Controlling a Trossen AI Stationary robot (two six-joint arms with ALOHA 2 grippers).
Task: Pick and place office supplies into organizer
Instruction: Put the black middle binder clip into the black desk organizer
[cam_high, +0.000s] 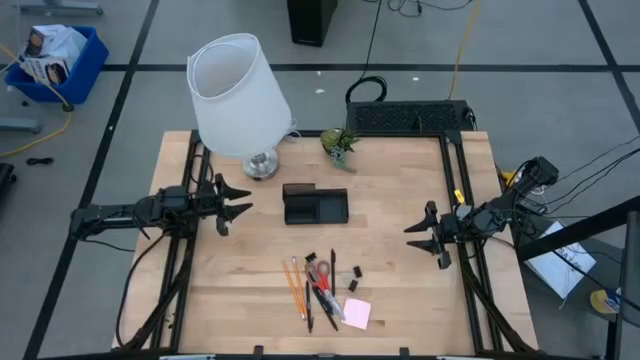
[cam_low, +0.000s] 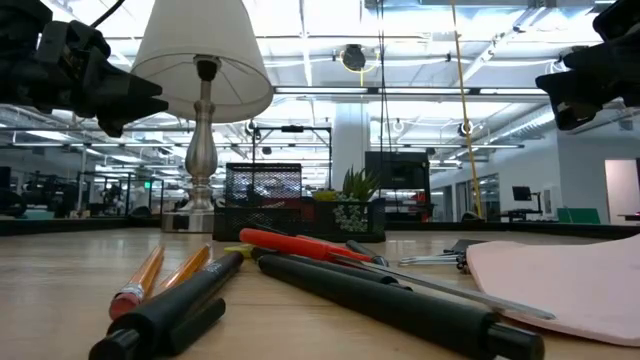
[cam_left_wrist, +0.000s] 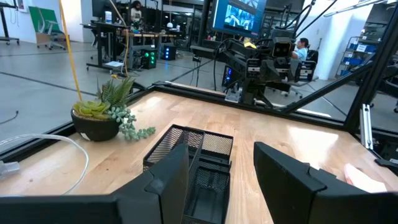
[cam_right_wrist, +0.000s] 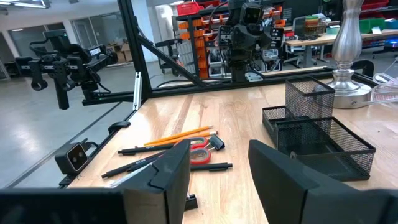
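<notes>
Both hands are waiting open for you: left hand (cam_high: 232, 211) at 9 o'clock of the organizer (cam_high: 315, 205), right hand (cam_high: 427, 236) at 3 o'clock, pens (cam_high: 322, 298) lying at 6 o'clock.

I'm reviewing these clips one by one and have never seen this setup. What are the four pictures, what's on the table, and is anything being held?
Two robot arms work at a wooden table. One picture looks straight down, one sits at table height, and one comes from each wrist. The left gripper and right gripper hover open at either side, holding nothing. In the middle stands a black mesh organizer. Nearer the front lie pencils, pens, scissors, a pink pad and small clips. A lamp and plant stand at the back.
</notes>
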